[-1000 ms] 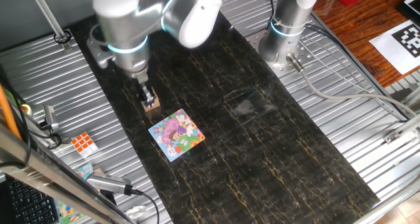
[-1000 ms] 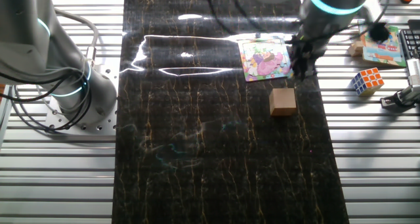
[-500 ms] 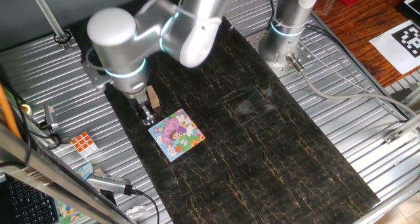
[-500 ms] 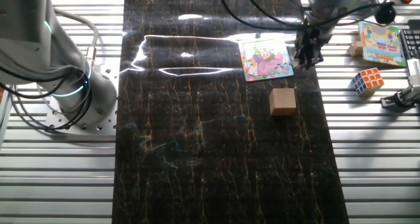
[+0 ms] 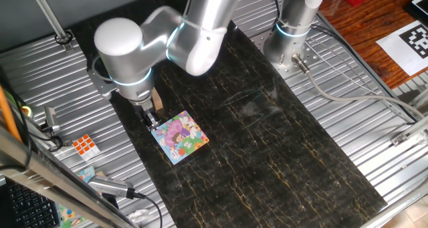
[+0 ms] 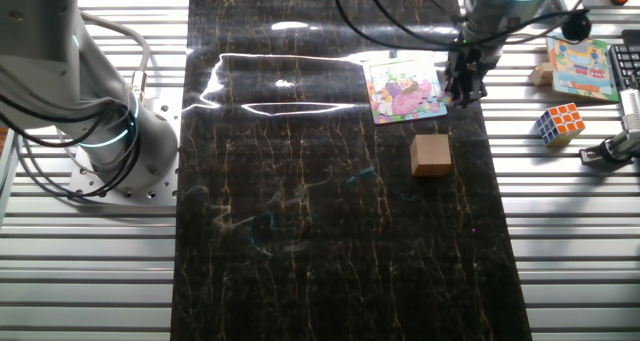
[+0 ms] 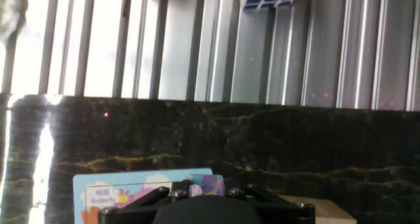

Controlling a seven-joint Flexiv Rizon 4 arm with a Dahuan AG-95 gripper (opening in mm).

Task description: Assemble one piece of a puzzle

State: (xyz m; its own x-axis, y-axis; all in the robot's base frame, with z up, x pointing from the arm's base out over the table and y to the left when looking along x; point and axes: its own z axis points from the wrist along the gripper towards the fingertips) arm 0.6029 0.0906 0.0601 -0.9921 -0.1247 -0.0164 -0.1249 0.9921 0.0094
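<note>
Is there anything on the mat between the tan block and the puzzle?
No. In the other fixed view, only bare dark mat separates the tan block from the puzzle.

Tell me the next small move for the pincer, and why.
Probably a short shift over the small square pink-purple picture puzzle, then down. The pincer hangs at the puzzle's edge, beside the tan wooden block; whether it holds the piece cannot be seen.

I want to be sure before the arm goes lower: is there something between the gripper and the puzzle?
Nothing visible is in the way. The gripper is at the edge of the puzzle. The tan block lies apart, on the side.
</note>
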